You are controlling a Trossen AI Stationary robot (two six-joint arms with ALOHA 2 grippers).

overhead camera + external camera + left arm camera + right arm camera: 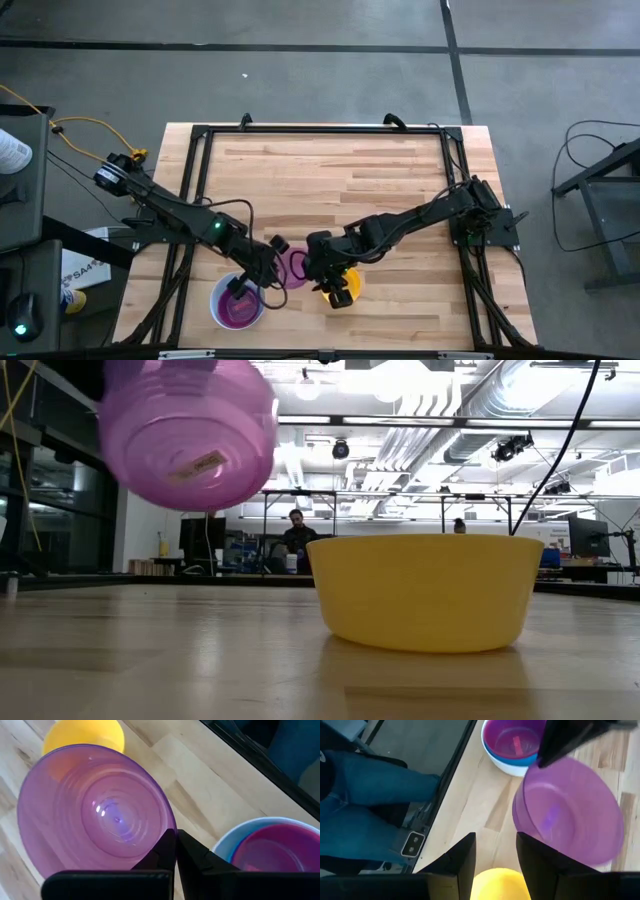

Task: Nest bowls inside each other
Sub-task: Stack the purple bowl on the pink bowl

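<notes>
My left gripper (175, 842) is shut on a translucent purple bowl (95, 815), which hangs tilted in the air (185, 430) near the table's front edge. A yellow bowl (430, 595) rests on its base on the table beside it. My right gripper (495, 852) hovers open above the yellow bowl (500, 885), which shows between its fingers; it touches nothing. To the left stands a white bowl (216, 305) with a blue bowl (235, 845) and a magenta-red one (280, 855) nested inside. My left gripper pinches the purple bowl's wall at its rim (167, 827), one finger on the inner side and one on the outer. The fingers slant down from the table's left. The bowl is lifted clear of the table, tipped part way, its underside (195, 465) facing the near edge.
A black metal frame (320, 130) runs around the wooden table top. A person in blue trousers (375, 780) sits by the table's near edge. Bare wood lies toward the far side (330, 180).
</notes>
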